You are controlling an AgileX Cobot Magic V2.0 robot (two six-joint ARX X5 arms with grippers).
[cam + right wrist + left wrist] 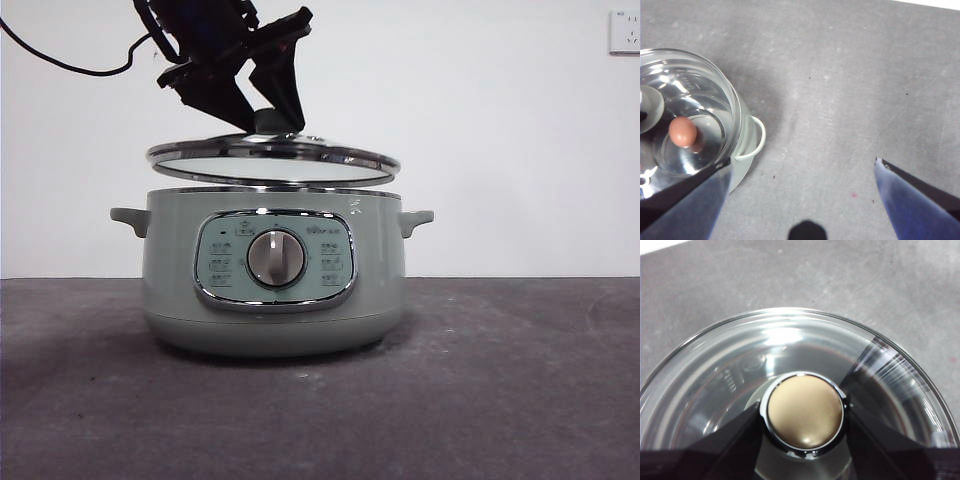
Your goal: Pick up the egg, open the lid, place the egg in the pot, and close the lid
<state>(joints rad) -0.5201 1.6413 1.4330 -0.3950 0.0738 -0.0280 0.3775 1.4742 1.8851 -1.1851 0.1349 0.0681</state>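
Observation:
The glass lid (pixel 270 160) hangs a little above the rim of the sage-green pot (pixel 275 290), with a gap between them. My left gripper (pixel 265 118) comes down from above and is shut on the lid's knob (pixel 805 411); its jaws press the knob from both sides. Seen through the glass of the lid (pixel 700 90), the reddish-brown egg (pixel 682 131) lies on the pot's floor. My right gripper (pixel 803 161) stands open and holds nothing, high over the table beside the pot's side handle (pixel 756 137). It is out of the front view.
The pot stands on a grey table (pixel 500 380) before a white wall with a socket (pixel 624 32) at the upper right. A black cable (pixel 60 62) runs from the left arm to the upper left.

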